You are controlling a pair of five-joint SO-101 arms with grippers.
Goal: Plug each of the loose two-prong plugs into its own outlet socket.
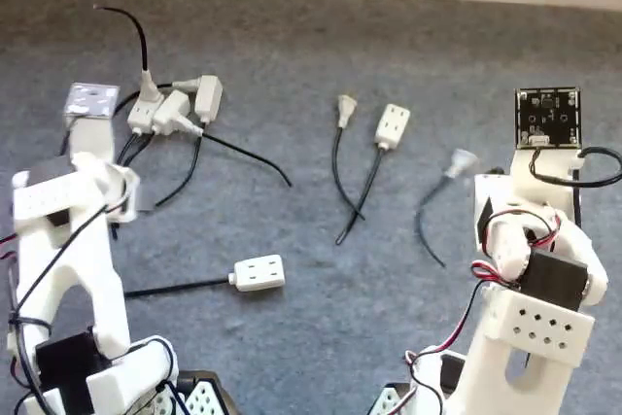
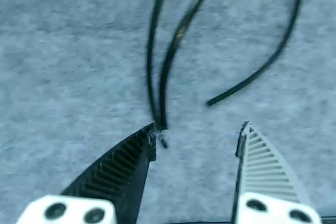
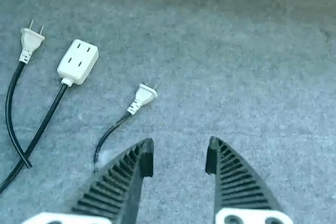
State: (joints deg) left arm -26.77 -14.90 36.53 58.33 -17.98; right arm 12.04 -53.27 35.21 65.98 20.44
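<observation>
Right wrist view: right claw (image 3: 179, 148) released over open carpet (image 3: 262, 51) near a plug (image 3: 143, 96); left claw (image 2: 198, 129) released, perhaps touching cords (image 2: 159, 111).

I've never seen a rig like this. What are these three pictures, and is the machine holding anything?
Two small white robot arms sit at a grey carpeted table. The high view looks down on both, the left arm and the right arm. The other two pictures come from a camera on each wrist, looking out past that arm's jaws. Both pairs of jaws are open and hold nothing.

On the table lie a middle plug, a right plug, a middle socket, a near socket, and a cluster of plugs and sockets by the left arm. The left wrist view faces black cords.
</observation>
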